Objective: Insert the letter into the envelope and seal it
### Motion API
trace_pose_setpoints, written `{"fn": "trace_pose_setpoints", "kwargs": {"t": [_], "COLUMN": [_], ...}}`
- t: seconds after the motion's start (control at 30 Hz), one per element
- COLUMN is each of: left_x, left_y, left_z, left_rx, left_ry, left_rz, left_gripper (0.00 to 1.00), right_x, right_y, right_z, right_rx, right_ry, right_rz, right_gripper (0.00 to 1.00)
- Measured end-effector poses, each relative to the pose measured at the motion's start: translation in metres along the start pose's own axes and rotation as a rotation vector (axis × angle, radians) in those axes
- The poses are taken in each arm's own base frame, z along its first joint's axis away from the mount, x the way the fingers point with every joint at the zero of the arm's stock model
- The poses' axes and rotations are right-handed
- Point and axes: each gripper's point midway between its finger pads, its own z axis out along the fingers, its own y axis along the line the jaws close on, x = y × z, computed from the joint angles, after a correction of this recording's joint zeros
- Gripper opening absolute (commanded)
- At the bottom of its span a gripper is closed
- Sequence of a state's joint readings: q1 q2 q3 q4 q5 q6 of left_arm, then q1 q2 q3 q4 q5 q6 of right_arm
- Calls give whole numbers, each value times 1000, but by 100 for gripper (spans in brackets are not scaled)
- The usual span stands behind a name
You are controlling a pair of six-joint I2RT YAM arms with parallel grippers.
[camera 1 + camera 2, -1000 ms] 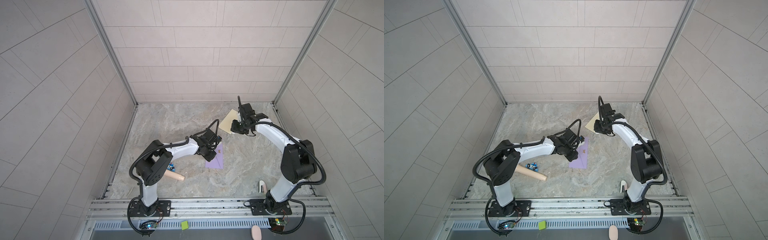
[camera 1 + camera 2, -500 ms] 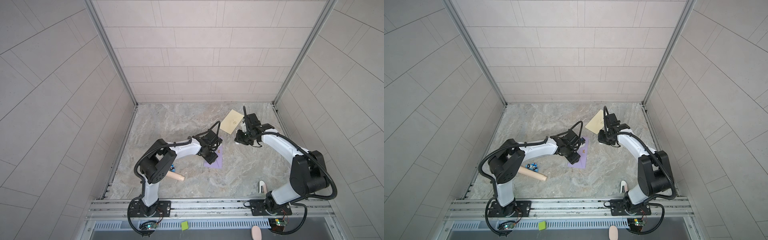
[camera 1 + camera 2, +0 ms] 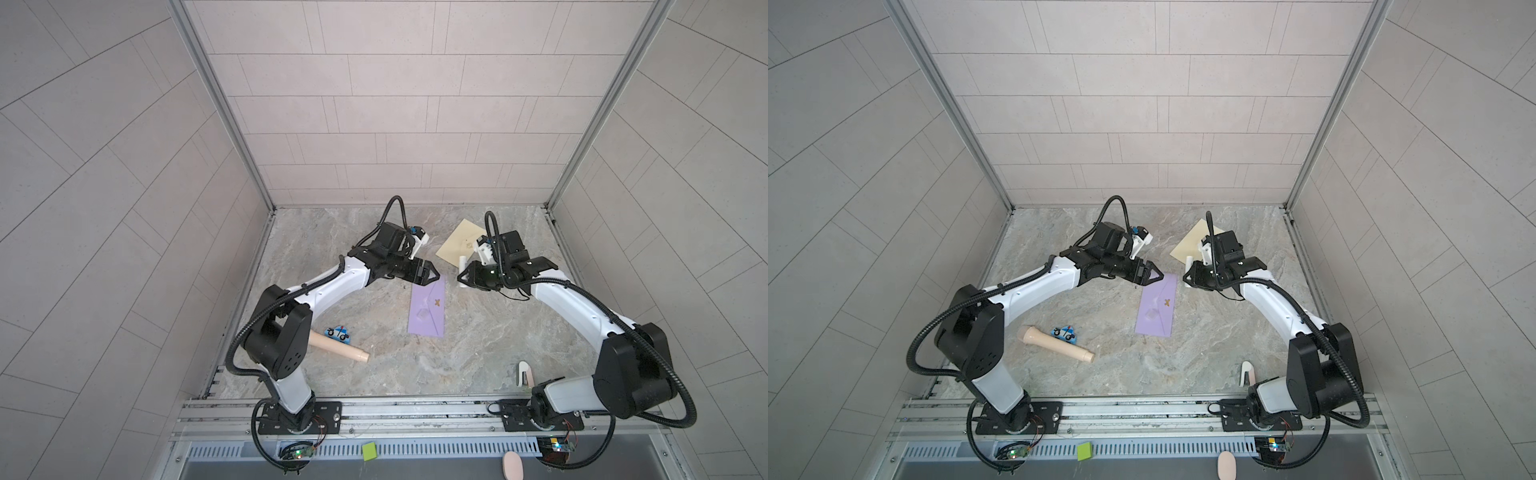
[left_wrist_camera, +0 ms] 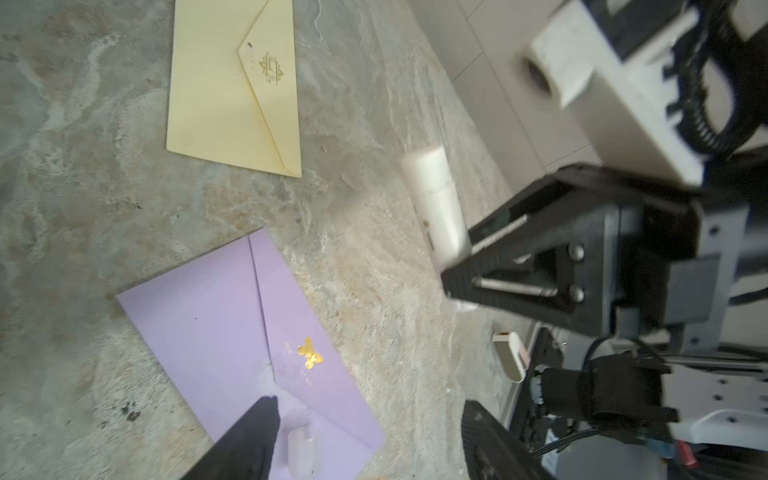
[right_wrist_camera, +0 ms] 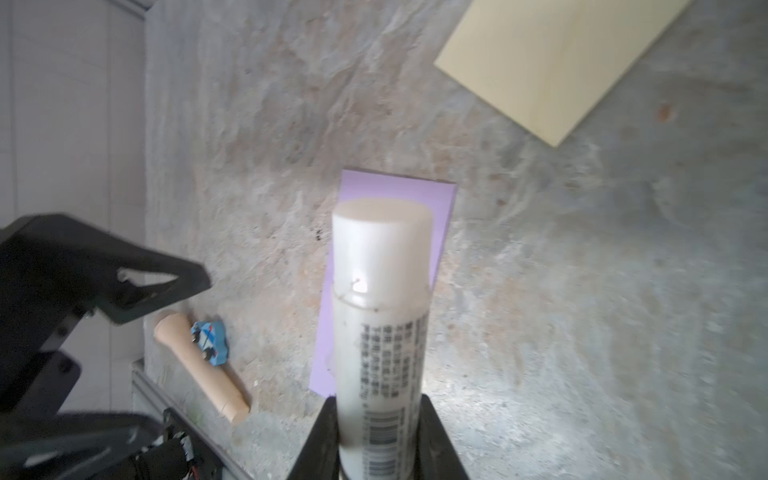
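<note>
A pale wooden peg [image 3: 338,348] lies on the marbled table [image 3: 415,374], a blue toy car [image 3: 337,332] just beside it; a small white object [image 3: 524,373] sits near the front edge; a green square [image 3: 368,451] and a pink oval [image 3: 512,468] lie below the rails.

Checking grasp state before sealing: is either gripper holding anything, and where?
Right gripper holds the white glue stick by its barcoded lower body, cap free. Left gripper open, empty.

Barcode [image 5: 386,459] on glue stick [image 5: 380,291] (print illegible), butterfly [image 4: 310,352] on envelope [image 4: 216,328]
</note>
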State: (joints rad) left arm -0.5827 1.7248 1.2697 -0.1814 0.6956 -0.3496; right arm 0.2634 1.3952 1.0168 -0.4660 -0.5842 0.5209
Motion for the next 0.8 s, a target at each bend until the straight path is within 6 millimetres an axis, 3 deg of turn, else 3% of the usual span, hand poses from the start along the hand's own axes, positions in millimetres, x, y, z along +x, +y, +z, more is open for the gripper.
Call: {"fn": "trace_pose_setpoints", "kwargs": {"t": [0.23,0.33,0.47,0.67,0.73,0.8], "left_x": [-23,-25,-24,-21,-19,-19], "left_y": [-22,-27,-25,-19,-18,-15], "left_z": [-1,-1,1,6,6,6], "left_rx": [194,222,221,213,206,190], "left_ry": [-50,-49,-43,-34,-30,-34], "left_rz": [-132,-149,-171,-192,-194,-199], "left_gripper": [82,76,55,12,6,0], "right_x": [14,13,10,11,11,10], "right_y": [48,62,78,86,85,85], "right_z": [4,3,7,15,18,20], "right_rx": [-136,-166,-199,-214,-207,-205], "right_ry": [57,56,58,76,76,77], "right_rz": [-118,-151,-184,-205,-207,-206], "right_gripper": [14,14,14,13,13,22]}}
